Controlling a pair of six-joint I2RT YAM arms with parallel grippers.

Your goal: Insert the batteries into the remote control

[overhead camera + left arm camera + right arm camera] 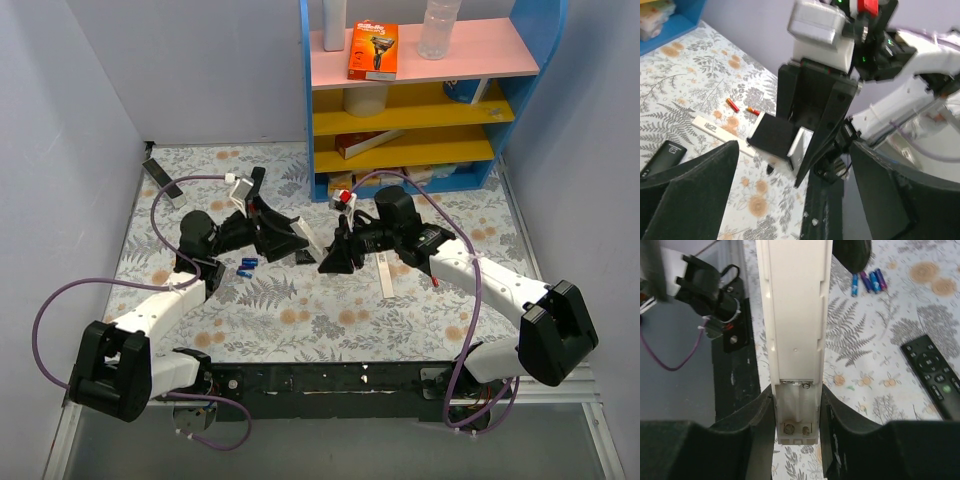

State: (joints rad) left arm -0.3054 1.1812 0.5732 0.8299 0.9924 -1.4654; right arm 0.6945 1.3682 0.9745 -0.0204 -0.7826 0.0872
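Note:
My right gripper [796,440] is shut on the white remote control [795,315] and holds it above the table with its back up. The cover is off and the battery bay [796,410] is empty, its springs bare. Two red batteries [731,104] [753,111] lie on the cloth just beyond a white bar with grey markings [715,129], which also shows in the top view [387,275]. My left gripper [805,200] is open and empty, facing the right gripper [338,252] from close by. In the top view the left gripper [275,235] hovers at mid-table.
Small blue cells [867,281] lie on the cloth, also in the top view [247,267]. A black remote [935,375] lies near the right gripper; another [163,180] lies at the far left. A blue shelf unit [415,100] stands at the back.

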